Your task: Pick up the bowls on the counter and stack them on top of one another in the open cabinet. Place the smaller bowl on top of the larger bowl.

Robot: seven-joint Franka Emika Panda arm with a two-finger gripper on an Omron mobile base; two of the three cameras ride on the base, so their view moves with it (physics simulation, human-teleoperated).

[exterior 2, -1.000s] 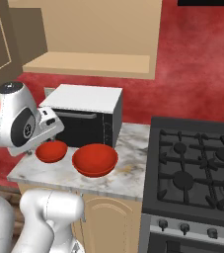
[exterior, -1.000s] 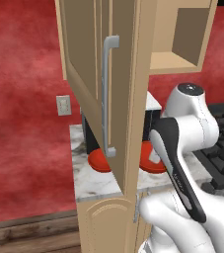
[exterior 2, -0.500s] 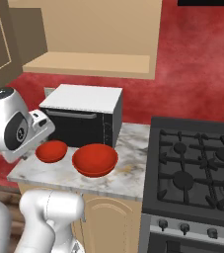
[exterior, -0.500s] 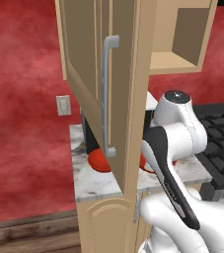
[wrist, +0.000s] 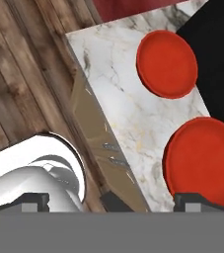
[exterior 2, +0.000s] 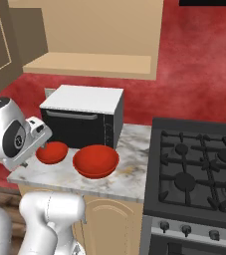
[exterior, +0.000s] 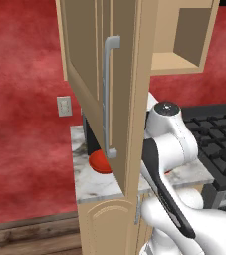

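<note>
Two glossy red bowls, the smaller bowl [exterior 2: 51,152] left of the larger bowl [exterior 2: 95,161], sit on the veined marble counter [exterior 2: 124,174] awaiting pickup, the gripper [wrist: 112,199] spread wide above them.

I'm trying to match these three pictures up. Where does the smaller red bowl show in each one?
Left base view: smaller bowl at centre left, half hidden behind the cabinet door.
Right base view: low on the left, beside the larger bowl and in front of the black oven.
Hand view: upper right, with the larger bowl at lower right.
Shared landmark: the marble counter under both bowls.
</note>
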